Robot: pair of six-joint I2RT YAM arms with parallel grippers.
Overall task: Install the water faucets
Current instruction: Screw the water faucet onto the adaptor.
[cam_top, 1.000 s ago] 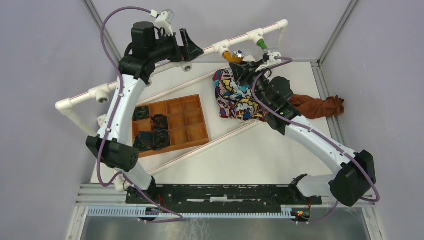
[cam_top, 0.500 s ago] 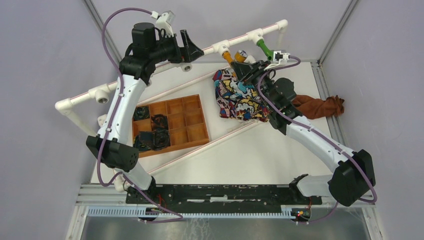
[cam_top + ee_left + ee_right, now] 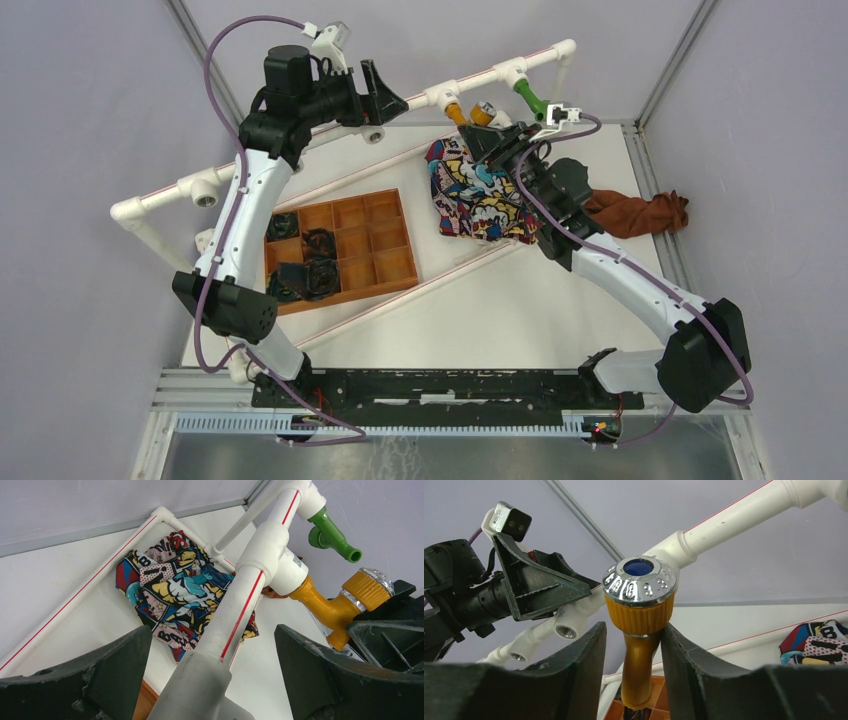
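- While your right gripper [image 3: 634, 630] sits at top centre of the overhead view, its jaws stand narrow on either side of the orange faucet [image 3: 640, 680], just under the knob [image 3: 640, 580]. I cannot tell whether they actually clamp it.
- That faucet is seated in a fitting [image 3: 290, 572] on the pipe [image 3: 240, 615].
- The green faucet [image 3: 330, 530] sits in the next fitting, upper right of the left wrist view.
- Your left gripper [image 3: 212, 632] gapes wide astride the pipe, holding nothing.
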